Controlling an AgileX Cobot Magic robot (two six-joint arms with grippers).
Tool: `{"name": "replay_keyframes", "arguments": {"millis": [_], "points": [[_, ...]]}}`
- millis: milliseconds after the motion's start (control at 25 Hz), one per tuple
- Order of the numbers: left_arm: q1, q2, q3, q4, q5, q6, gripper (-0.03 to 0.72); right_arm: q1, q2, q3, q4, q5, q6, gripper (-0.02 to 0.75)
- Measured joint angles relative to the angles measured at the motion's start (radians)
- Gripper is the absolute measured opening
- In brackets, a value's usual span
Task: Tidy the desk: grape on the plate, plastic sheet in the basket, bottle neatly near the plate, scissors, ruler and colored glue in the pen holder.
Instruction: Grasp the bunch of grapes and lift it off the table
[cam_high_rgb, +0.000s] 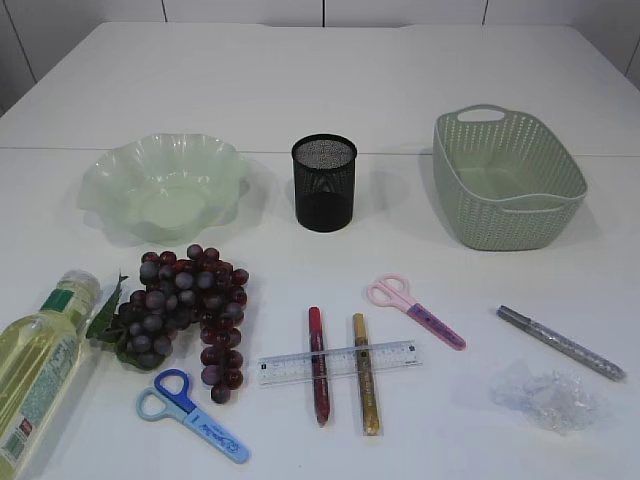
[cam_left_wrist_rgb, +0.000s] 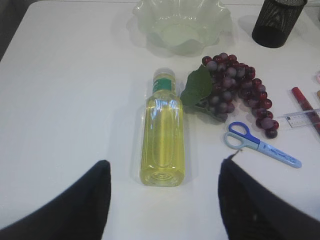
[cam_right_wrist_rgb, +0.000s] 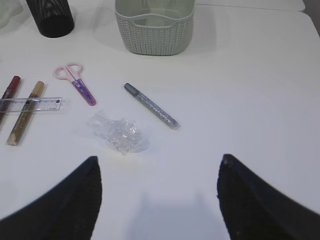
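Observation:
A purple grape bunch (cam_high_rgb: 187, 302) lies in front of the pale green wavy plate (cam_high_rgb: 110, 185). A bottle of yellow liquid (cam_high_rgb: 35, 366) lies on its side at the front left. Blue scissors (cam_high_rgb: 190, 414), pink scissors (cam_high_rgb: 415, 310), a clear ruler (cam_high_rgb: 340, 362) across red (cam_high_rgb: 318, 368) and gold (cam_high_rgb: 366, 385) glue pens, a silver glue pen (cam_high_rgb: 560, 342) and a crumpled plastic sheet (cam_high_rgb: 545, 395) lie on the table. The black mesh pen holder (cam_high_rgb: 324, 183) and green basket (cam_high_rgb: 560, 195) stand behind. My left gripper (cam_left_wrist_rgb: 164, 172) is open just before the bottle (cam_left_wrist_rgb: 161, 135). My right gripper (cam_right_wrist_rgb: 157, 167) is open near the plastic sheet (cam_right_wrist_rgb: 119, 132).
The white table (cam_high_rgb: 320, 90) stretches far behind the plate, holder and basket. In the left wrist view the table's left edge (cam_left_wrist_rgb: 15, 30) shows beside the bottle. Neither arm shows in the exterior view.

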Motion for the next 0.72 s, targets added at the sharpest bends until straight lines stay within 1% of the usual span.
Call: {"name": "replay_keyframes", "arguments": {"millis": [720], "points": [[0.000,0.000,0.000,0.000,0.000,0.000,0.489,0.000,0.000,0.000,-0.002,0.000,0.000,0.564]]}}
